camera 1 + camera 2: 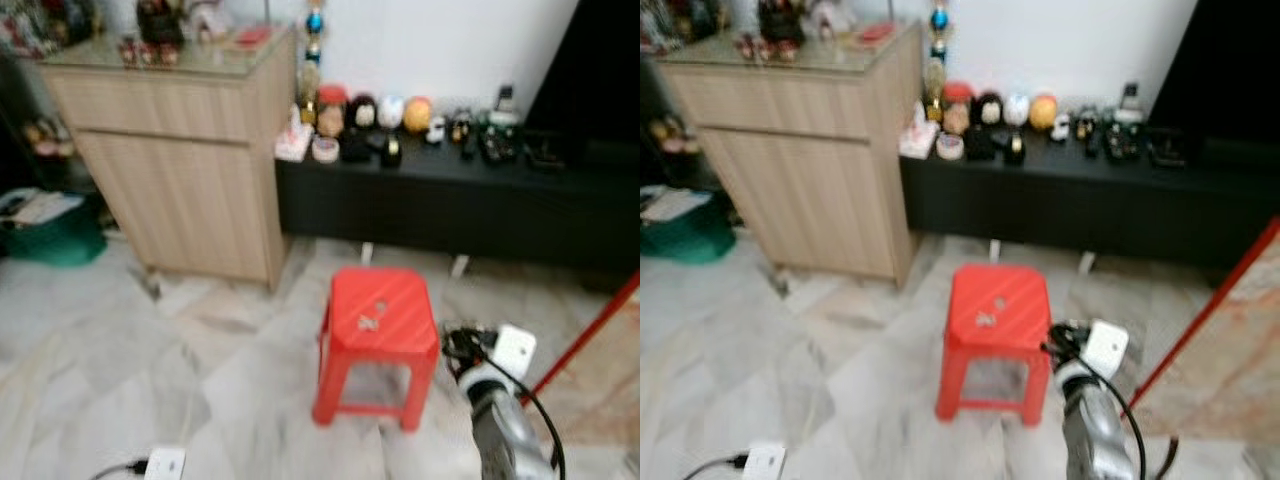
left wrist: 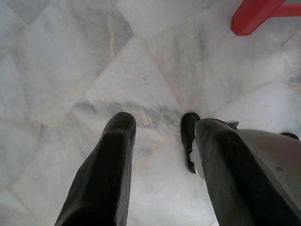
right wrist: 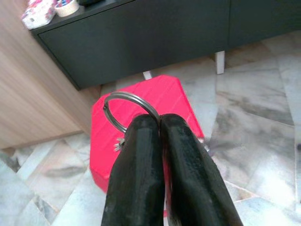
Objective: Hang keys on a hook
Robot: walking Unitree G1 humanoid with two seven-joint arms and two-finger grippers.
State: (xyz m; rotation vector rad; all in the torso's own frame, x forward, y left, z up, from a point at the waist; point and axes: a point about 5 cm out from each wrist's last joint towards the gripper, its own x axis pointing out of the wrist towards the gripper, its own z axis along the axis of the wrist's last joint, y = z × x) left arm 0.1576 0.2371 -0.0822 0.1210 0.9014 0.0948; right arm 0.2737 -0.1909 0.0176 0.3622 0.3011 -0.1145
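Steel key ring (image 3: 129,109) pinched in my right end effector (image 3: 157,123), red stool (image 3: 141,141) beyond; head views blur it (my left end effector (image 2: 157,129) spread above marble floor (image 2: 94,70)).

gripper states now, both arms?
Left gripper: open, holding nothing, pointing at the marble floor.
Right gripper: shut on the key ring, to the right of the red stool.

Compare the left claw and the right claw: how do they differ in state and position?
The left claw is open and holds nothing, while the right claw is shut on the silver metal key ring. The left claw points at the marble floor; the right claw is to the right of the red plastic stool. Both have black fingers.
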